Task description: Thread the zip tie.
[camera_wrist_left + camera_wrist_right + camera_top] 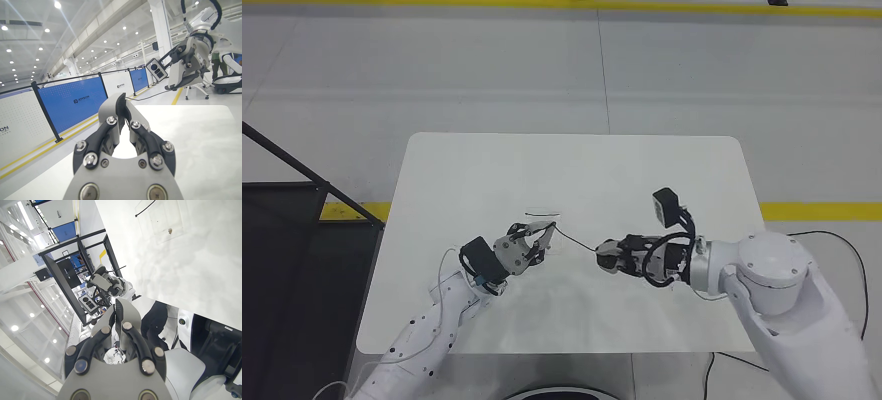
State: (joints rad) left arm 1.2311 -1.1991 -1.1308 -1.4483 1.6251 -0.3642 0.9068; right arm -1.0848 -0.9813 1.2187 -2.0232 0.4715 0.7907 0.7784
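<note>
1. The left pincer [123, 97] hung over the white rounded desk [642, 180], just at 9 o'clock of its middle. Its fingers were squeezed together on one end of a thin black plastic zip tie [574, 240].
2. The right pincer [115, 306] hung just at 3 o'clock of the middle, facing the left one. Its fingers were pressed together, but whether they had hold of the tie could not be told.
3. The zip tie ran across the desk's middle from the left pincer toward 4 o'clock, and its other end reached the tip of the right pincer.
4. Farther off, at 11 o'clock of the middle, a clear square plastic sheet [162, 219] lay flat on the desk.
5. A second black zip tie [145, 208] lay along the sheet's far edge. A small brown scrap [170, 231] sat on the sheet, apart from it.
</note>
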